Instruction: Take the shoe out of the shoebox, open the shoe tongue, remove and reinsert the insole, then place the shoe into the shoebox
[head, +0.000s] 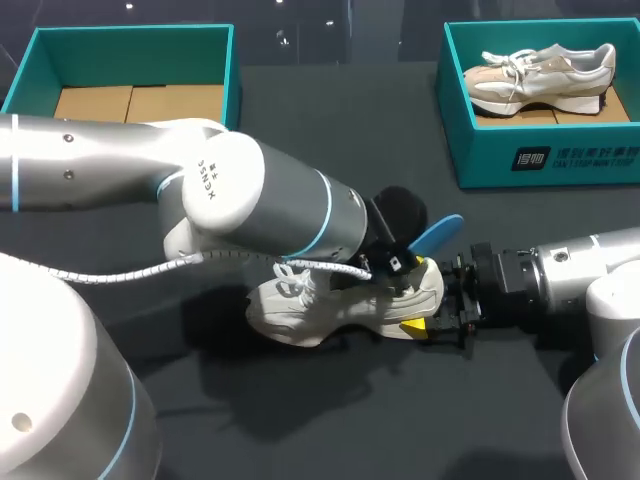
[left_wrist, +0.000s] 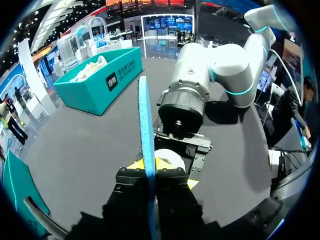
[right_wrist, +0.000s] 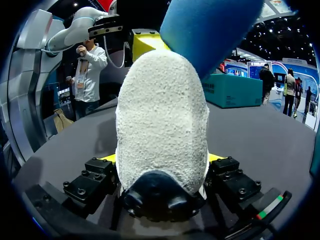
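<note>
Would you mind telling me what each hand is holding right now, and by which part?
The left hand pinches the blue insole near its middle; the right hand grips the white shoe by its heel, from both sides.

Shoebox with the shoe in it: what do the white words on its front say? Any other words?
Shoebox front: white logo and characters, too small to read.
Left arm joint: short dark print, sideways, starts "XENS", the rest too small to read.
Insole and shoe on the table: no print seen.
</note>
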